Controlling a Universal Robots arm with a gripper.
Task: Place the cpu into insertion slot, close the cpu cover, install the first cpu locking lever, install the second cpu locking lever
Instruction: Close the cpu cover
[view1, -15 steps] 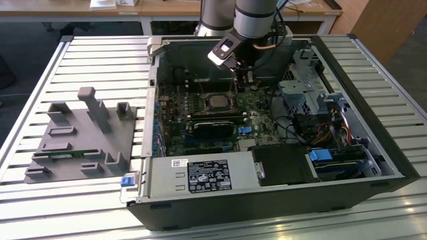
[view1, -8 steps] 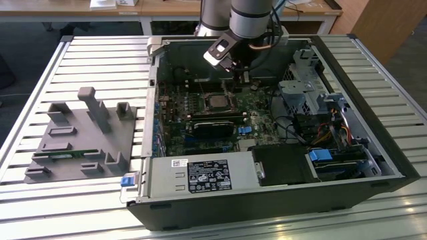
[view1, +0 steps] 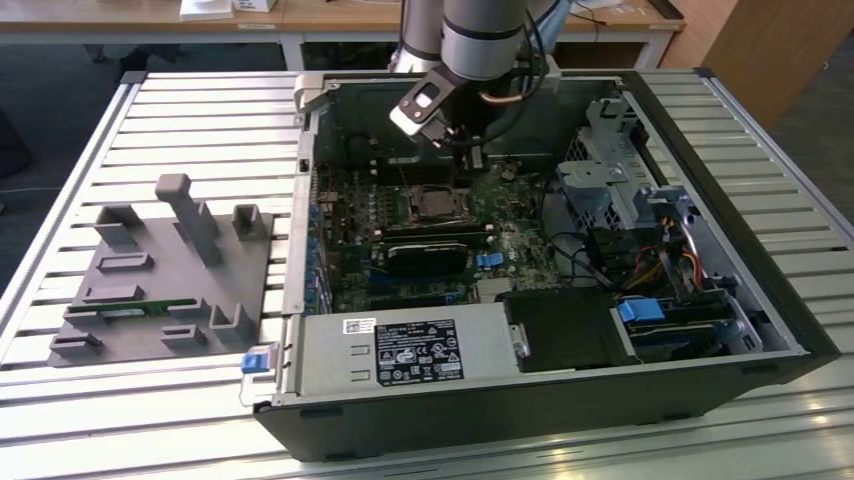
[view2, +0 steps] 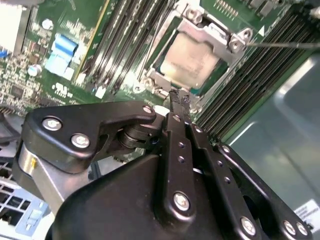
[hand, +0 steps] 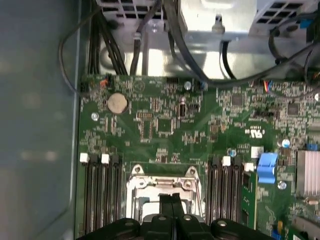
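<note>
Second wrist view: dull silver cpu (view2: 192, 59) sits framed by the cpu cover (view2: 212, 34); claw (view2: 178, 98) closed, empty.

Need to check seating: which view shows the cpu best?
Second wrist view: the cpu sits close up, silver top framed by the cpu cover. In the first wrist view the pincer hides part of it; the exterior view shows it from afar.
</note>
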